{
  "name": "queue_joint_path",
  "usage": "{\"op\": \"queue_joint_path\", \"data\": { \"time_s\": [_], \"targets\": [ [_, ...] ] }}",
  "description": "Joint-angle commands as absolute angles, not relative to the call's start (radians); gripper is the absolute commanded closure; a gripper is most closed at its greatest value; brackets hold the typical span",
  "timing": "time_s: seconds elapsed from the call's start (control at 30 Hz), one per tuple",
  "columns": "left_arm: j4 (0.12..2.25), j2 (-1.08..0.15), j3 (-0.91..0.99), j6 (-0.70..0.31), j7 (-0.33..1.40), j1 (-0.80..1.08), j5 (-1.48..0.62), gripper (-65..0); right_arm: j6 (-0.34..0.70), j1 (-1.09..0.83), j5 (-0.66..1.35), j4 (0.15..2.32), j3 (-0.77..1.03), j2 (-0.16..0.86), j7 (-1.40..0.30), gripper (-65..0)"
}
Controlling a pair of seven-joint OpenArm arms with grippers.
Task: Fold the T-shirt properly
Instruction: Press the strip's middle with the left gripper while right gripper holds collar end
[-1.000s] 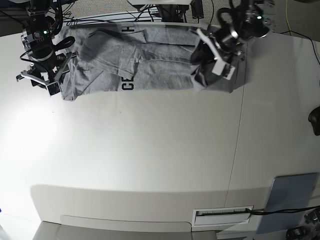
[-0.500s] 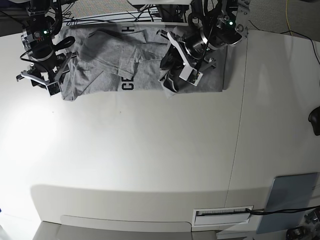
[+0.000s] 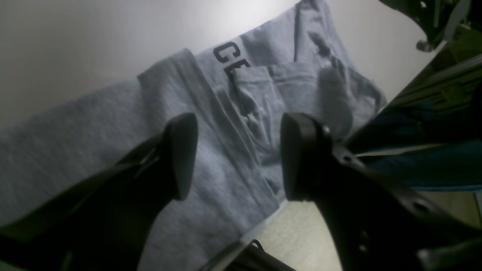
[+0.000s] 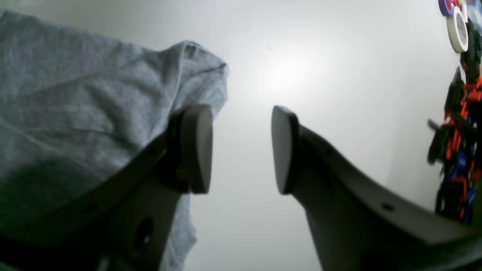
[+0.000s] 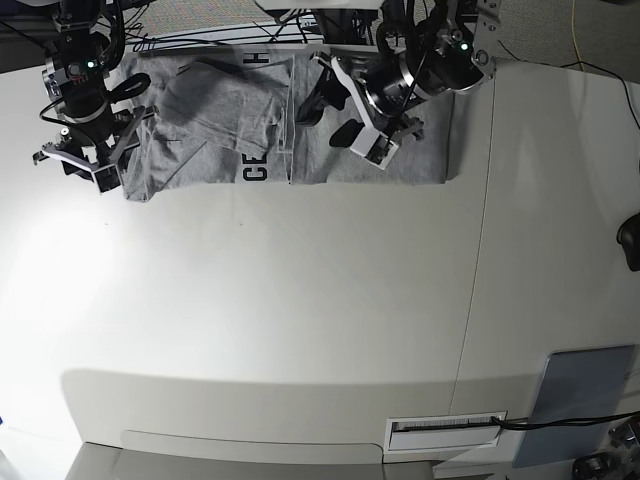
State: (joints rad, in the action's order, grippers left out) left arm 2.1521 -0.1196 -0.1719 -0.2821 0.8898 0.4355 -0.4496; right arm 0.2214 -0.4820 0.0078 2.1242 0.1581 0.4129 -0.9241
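Base view: T-shirt (image 5: 300, 125), folded into a band at the table's (image 5: 300, 330) far edge, black lettering (image 5: 256, 168) showing. Left gripper (image 5: 335, 112) hangs above its middle, jaws spread wide, cloth below them, none between. Right gripper (image 5: 78, 163) stands parted and empty, the shirt's end just beside one finger (image 4: 194, 148).

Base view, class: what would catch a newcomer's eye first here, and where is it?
The grey T-shirt, partly folded, with black letters showing, lies along the far edge of the white table. The left gripper hangs open over the shirt's folded part, holding nothing. The right gripper stands open at the shirt's other end, and a grey-blue pad sits at the table's near corner.
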Motion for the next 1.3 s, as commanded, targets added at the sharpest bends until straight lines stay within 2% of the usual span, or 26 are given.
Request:
{"op": "queue_joint_path", "data": {
  "time_s": [0.0, 0.07, 0.2, 0.33, 0.5, 0.67, 0.93, 1.27],
  "targets": [
    [2.170, -0.117, -0.173, -0.289, 0.865, 0.425, -0.450, -36.1, 0.204, -0.479, 0.009, 2.137, 0.180, 0.427, -0.928, -25.8],
    [2.170, -0.120, -0.174, -0.289, 0.870, 0.415, -0.426, -36.1, 0.200, -0.480, 0.083, 2.137, 0.222, 0.427, -0.970, -25.8],
    [2.170, -0.120, -0.174, -0.289, 0.875, 0.413, -0.411, -36.1, 0.225, -0.485, 0.376, 2.132, 0.390, 0.427, -0.998, -25.8],
    [2.170, -0.120, -0.174, -0.289, 0.874, 0.412, -0.411, -36.1, 0.341, -0.482, 0.572, 2.046, 0.525, 0.427, -1.056, -25.8],
    [2.170, -0.119, -0.174, -0.289, 0.871, 0.412, -0.411, -36.1, 0.445, -0.480, 0.758, 1.839, 0.542, 0.426, -1.105, -25.8],
    [2.170, -0.119, -0.174, -0.289, 0.871, 0.412, -0.411, -36.1, 0.509, -0.476, 0.843, 1.718, 0.542, 0.426, -1.125, -25.8],
    [2.170, -0.119, -0.174, -0.289, 0.871, 0.413, -0.411, -36.1, 0.513, -0.476, 0.940, 1.673, 0.513, 0.424, -1.130, -25.8],
    [2.170, -0.119, -0.174, -0.289, 0.872, 0.413, -0.410, -36.1, 0.513, -0.473, 0.933, 1.673, 0.366, 0.424, -1.098, -27.4]
  ]
}}
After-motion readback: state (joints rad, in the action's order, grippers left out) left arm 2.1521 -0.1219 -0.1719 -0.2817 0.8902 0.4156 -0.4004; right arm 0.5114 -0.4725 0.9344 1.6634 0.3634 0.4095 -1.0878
